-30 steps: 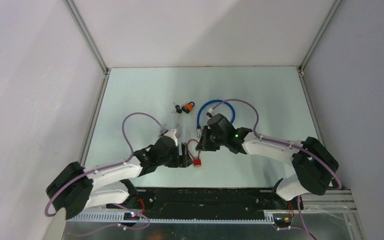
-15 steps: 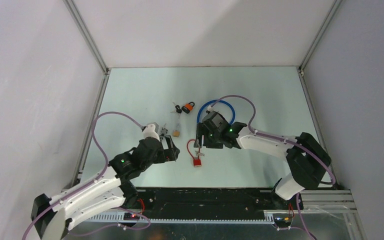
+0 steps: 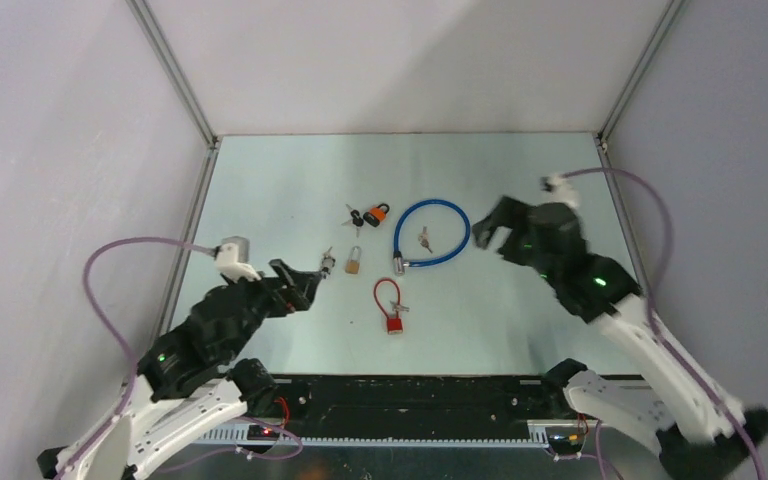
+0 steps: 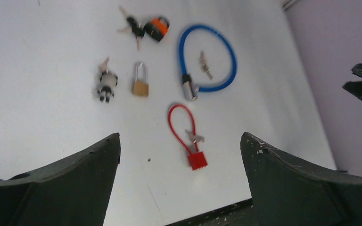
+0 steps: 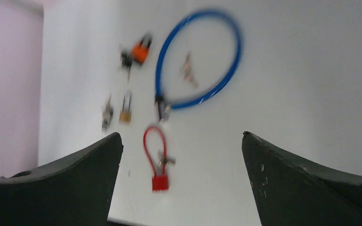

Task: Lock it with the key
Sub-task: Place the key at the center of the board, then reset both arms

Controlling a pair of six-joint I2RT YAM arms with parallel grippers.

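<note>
The red lock (image 3: 394, 324) lies on the table (image 3: 290, 190) near its front edge, with the key (image 3: 401, 308) resting across the lock's red cable loop just above the body. Both grippers hover clear of it, jaws spread wide and holding nothing. The left gripper (image 3: 303, 278) is to its left, and the right gripper (image 3: 488, 222) is well off to the right, beside the blue cable lock (image 3: 457, 236).

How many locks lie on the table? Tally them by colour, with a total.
Orange padlock: 1
Brass padlock: 1
Blue cable lock: 1
Red cable lock: 1
Silver cylinder lock: 1
Total: 5
</note>
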